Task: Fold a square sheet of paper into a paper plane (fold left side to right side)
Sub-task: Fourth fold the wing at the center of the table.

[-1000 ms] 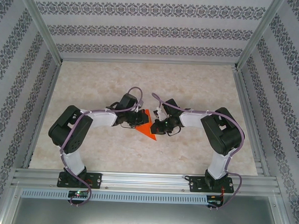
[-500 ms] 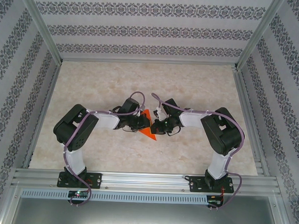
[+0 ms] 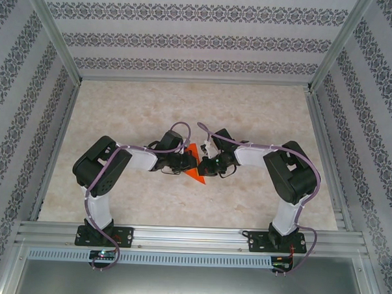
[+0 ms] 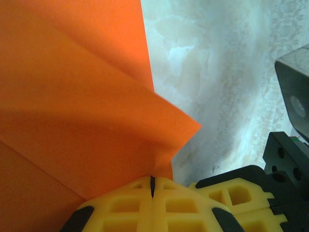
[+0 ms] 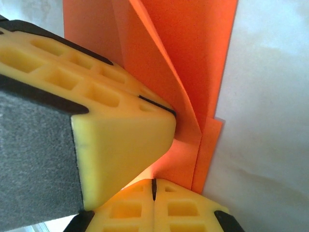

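Paper (image 4: 72, 96): orange creased wedge, between both grippers.
Left gripper (image 4: 152, 187): jaws together, pinching paper.
Right gripper (image 5: 153, 189): jaws together, pinching paper.

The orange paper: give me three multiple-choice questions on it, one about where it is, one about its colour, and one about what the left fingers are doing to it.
1. Where on the table is the square sheet of paper?
A. At the far left corner
B. Mid-table, between the left gripper and the right gripper
C. At the near right edge

2. What colour is the paper?
A. Blue
B. White
C. Orange

3. How do the left gripper's fingers stand?
A. Shut, with the paper pinched at their seam
B. Wide open above the paper
C. Shut, well clear of the paper

Answers:
1 B: the top view shows both grippers meeting at the paper in the middle of the table.
2 C: it is bright orange in all three views.
3 A: in the left wrist view the yellow fingers meet and the paper puckers into the seam.
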`<state>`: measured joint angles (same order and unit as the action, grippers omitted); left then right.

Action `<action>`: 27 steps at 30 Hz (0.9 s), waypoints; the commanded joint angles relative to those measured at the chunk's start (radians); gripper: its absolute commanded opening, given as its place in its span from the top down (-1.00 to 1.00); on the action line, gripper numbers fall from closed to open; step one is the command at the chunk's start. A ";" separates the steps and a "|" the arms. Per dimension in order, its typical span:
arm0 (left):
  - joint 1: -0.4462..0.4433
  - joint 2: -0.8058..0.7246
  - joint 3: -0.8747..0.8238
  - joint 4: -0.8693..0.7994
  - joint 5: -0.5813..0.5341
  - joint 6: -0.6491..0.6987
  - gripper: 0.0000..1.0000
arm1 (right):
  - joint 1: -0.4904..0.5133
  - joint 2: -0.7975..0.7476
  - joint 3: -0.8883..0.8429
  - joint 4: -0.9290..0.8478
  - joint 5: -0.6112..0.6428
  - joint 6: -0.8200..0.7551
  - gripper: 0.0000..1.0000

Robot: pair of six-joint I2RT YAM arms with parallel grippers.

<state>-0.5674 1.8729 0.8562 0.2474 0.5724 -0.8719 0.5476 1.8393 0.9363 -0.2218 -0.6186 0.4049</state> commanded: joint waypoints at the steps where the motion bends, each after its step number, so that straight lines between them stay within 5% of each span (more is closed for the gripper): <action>1: 0.031 0.017 -0.015 -0.095 -0.134 0.057 1.00 | 0.003 0.061 -0.045 -0.178 0.170 -0.038 1.00; 27: 0.239 0.069 0.110 -0.171 -0.152 0.192 0.98 | 0.003 0.073 -0.064 -0.182 0.127 -0.047 1.00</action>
<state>-0.4065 1.8961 0.9424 0.1169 0.5766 -0.7322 0.5476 1.8404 0.9379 -0.2241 -0.6182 0.3855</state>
